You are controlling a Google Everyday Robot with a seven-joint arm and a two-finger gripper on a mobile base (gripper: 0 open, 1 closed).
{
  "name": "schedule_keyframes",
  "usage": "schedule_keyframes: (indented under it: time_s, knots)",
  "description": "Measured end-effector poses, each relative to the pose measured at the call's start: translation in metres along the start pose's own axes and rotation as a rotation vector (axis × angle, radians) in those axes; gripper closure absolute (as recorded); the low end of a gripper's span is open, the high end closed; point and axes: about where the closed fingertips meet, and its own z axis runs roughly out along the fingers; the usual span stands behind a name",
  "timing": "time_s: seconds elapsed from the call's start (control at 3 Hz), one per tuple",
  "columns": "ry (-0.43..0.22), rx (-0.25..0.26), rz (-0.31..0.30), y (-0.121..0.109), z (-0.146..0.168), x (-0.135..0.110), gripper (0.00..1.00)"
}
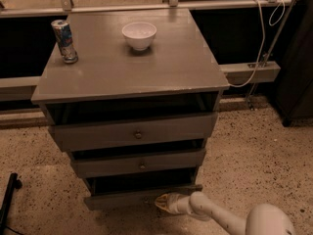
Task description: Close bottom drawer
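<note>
The bottom drawer (142,197) is the narrowest of three grey-brown drawers in a low cabinet (129,82). It stands pulled out a little, with a dark gap above its low front. Its knob shows faintly. My gripper (164,203) is at the end of a white arm (220,218) that reaches in from the lower right. It sits at the right part of the drawer's front, touching or nearly touching it.
A drink can (64,40) and a white bowl (139,35) stand on the cabinet top. The top drawer (134,133) and middle drawer (139,164) are also slightly out. Speckled floor lies around. A cable (254,58) hangs at the right. A black bar (7,202) lies at lower left.
</note>
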Motion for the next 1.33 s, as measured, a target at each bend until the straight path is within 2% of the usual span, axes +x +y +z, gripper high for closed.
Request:
schedule_keyframes:
  time_s: [0.67, 1.0, 1.33]
  knots:
    - [-0.021, 0.026, -0.033, -0.038, 0.018, -0.009, 1.00]
    - [-0.059, 0.064, -0.054, -0.065, 0.015, -0.019, 1.00]
    - [-0.083, 0.094, -0.068, -0.078, 0.005, -0.023, 1.00]
